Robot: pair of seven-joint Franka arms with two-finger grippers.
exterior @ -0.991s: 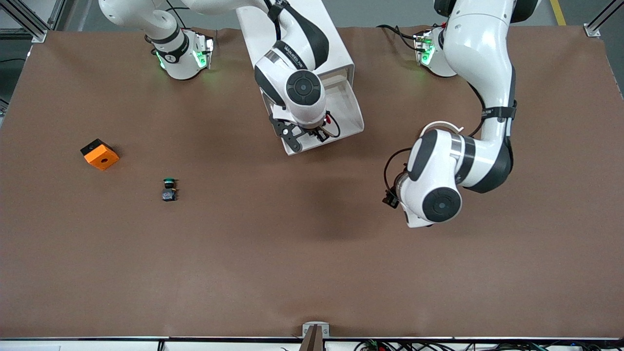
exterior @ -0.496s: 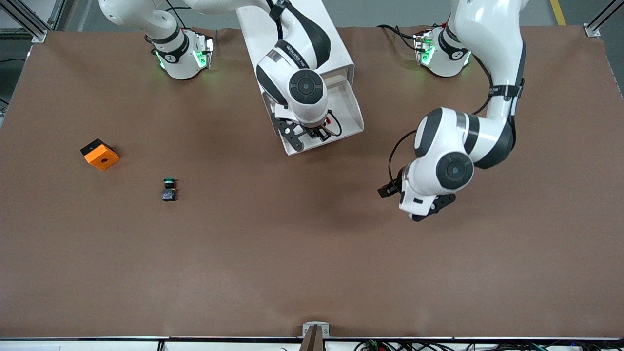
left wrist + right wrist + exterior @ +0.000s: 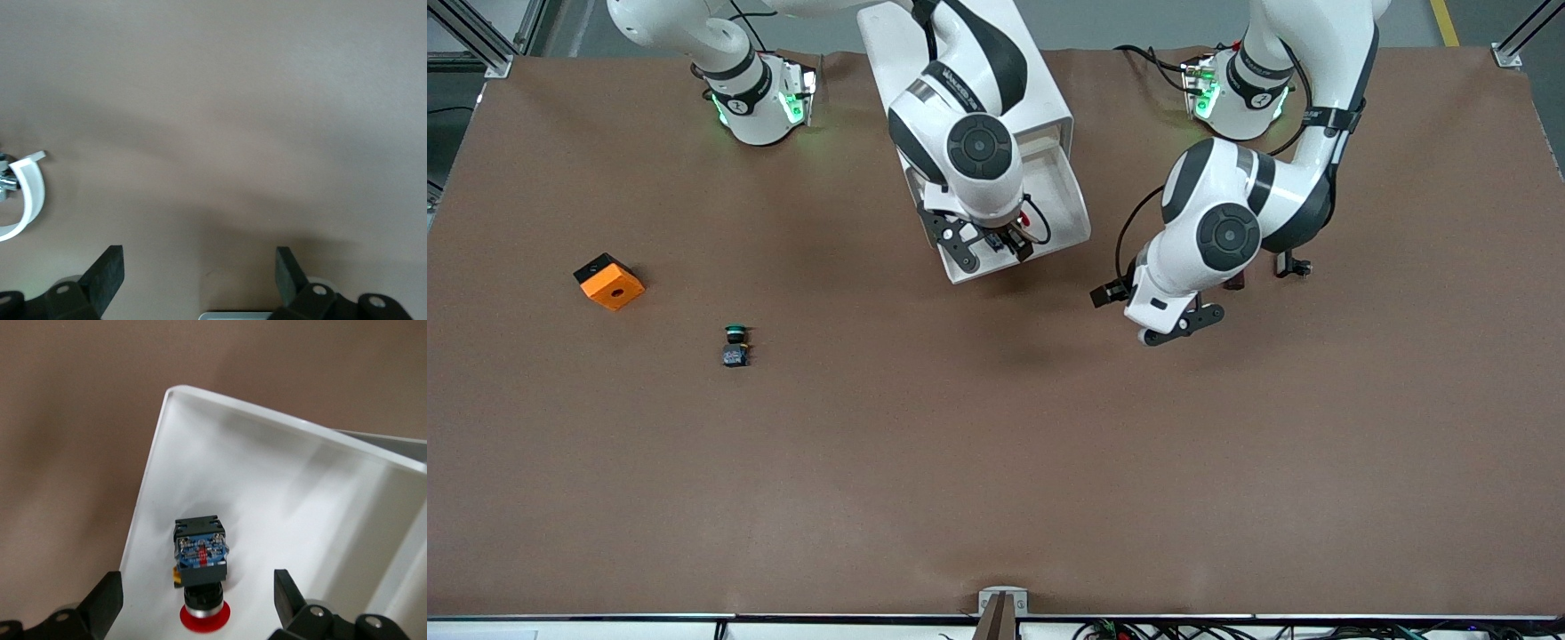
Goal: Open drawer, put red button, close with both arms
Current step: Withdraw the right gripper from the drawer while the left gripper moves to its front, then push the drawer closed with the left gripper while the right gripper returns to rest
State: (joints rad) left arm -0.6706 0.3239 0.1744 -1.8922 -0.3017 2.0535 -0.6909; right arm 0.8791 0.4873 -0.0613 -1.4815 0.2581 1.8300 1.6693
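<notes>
The white drawer [image 3: 1083, 227] stands pulled out of the white cabinet [image 3: 1045, 89] toward the front camera. In the right wrist view the red button [image 3: 200, 563] lies on its side on the drawer floor near the rim [image 3: 143, 500]. My right gripper [image 3: 1000, 244] hangs open over the drawer, its fingers apart on either side of the button [image 3: 197, 585] without touching it; it partly hides the button in the front view. My left gripper [image 3: 1178, 324] is open and empty over bare table beside the drawer, toward the left arm's end [image 3: 199, 263].
A green-capped button [image 3: 735, 345] and an orange cube with a hole [image 3: 609, 281] lie on the brown table toward the right arm's end. A white curved clip [image 3: 30, 193] shows at the edge of the left wrist view.
The left arm has swung its gripper toward the drawer and the robots' bases. The right gripper has stayed over the drawer, shifting only slightly.
</notes>
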